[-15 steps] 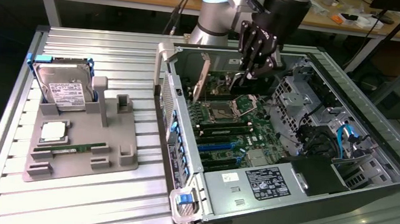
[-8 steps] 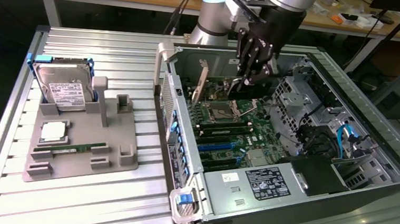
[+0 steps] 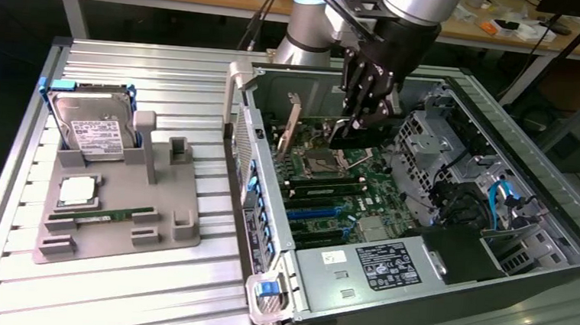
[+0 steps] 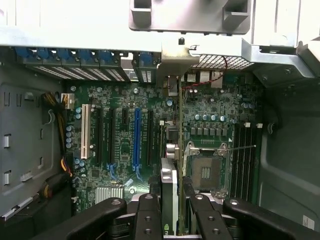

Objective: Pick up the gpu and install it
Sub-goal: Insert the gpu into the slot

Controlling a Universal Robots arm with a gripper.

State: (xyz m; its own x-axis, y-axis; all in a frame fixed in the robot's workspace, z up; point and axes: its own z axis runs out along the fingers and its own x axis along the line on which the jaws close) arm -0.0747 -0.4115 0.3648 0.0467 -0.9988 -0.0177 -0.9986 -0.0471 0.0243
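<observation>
**Inside the computer case, gpu held over the board**

Inside the open computer case [image 3: 529,248], on the exterior view's right, the gripper [image 3: 359,125] hangs low over the motherboard [image 4: 120,100]. In the wrist view its dark fingers [image 4: 147,215] are closed on the gpu [image 4: 179,145]. The card shows edge-on as a thin green line running away from the grip. Its silver bracket [image 4: 177,57] lies at the far end, just clear of the case's slotted rear wall.

The card lies just beside the CPU socket [image 4: 206,172] and to one side of the blue slot [image 4: 137,137].

The pick-up looks done, and the card has been carried in and lined up with the rear wall. Whether its lower edge is seated in a slot I cannot tell, and the grip has not let go.

On the exterior view's left, the grey tray [image 3: 111,227] holds the hard drive [image 3: 93,129].
</observation>
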